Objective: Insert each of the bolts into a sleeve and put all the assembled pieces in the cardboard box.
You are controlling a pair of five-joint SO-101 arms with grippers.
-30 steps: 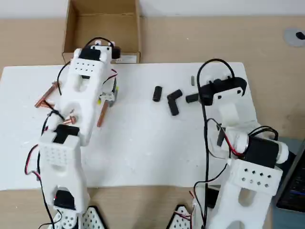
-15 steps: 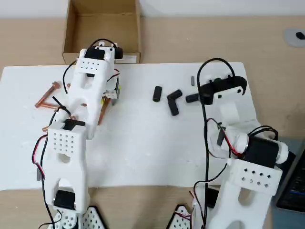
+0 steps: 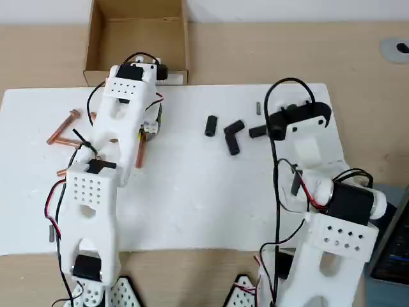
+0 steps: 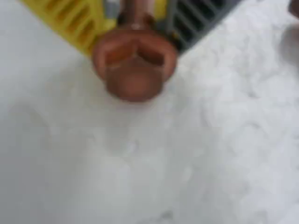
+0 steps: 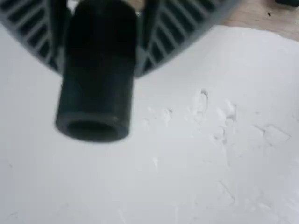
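Observation:
My left gripper (image 3: 148,128) is shut on a copper bolt (image 3: 140,152) over the left part of the white board. In the left wrist view the bolt's head (image 4: 134,63) sticks out between a yellow finger (image 4: 77,18) and a grey one, just above the board. My right gripper (image 3: 266,131) is shut on a black sleeve (image 3: 257,132) at the board's far right. The right wrist view shows that sleeve (image 5: 96,93) with its open end pointing out from the fingers. Four loose black sleeves (image 3: 211,125) lie between the two grippers. The cardboard box (image 3: 96,45) stands behind the left arm.
Loose copper bolts (image 3: 62,130) lie at the board's left edge, partly hidden by the left arm. The white foam board (image 3: 198,198) covers the table's middle. A small grey pin (image 3: 258,107) lies near the right gripper. A dark device sits at the far right edge (image 3: 393,249).
The left arm has swung a little right and toward the box, carrying its bolt along. The right arm and its sleeve have stayed put.

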